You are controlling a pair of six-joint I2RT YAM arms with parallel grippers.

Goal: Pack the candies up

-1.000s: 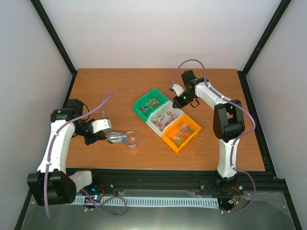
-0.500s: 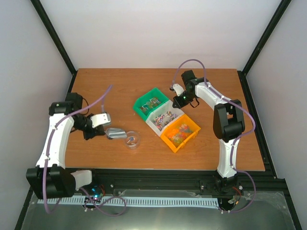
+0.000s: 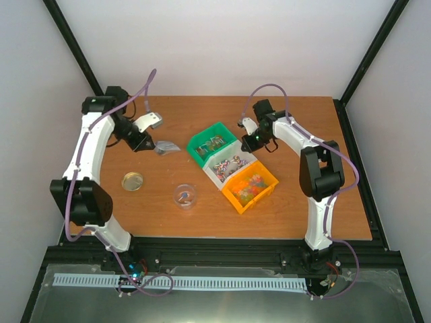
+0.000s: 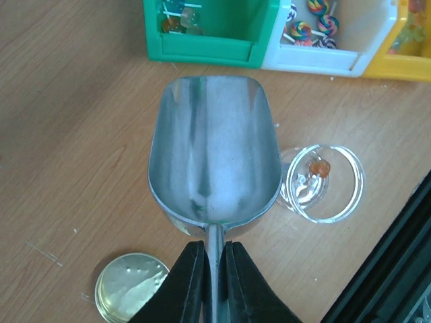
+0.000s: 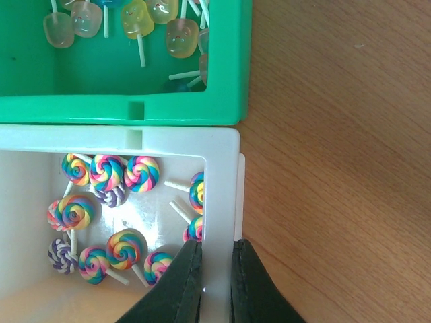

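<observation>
A: The left side?
B: Our left gripper, clamping the empty scoop, has swung off the jar, which is now to its right.
A: And the right?
B: Our right gripper pinches the bin wall; candies lie just left.

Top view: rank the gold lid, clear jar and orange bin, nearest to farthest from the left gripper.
From the left gripper:
1. gold lid, left side, nearer the bases.
2. clear jar, right of the lid.
3. orange bin, right end of the bin row.

No text, label, brand, number or sign can be read on anything in these views.
</observation>
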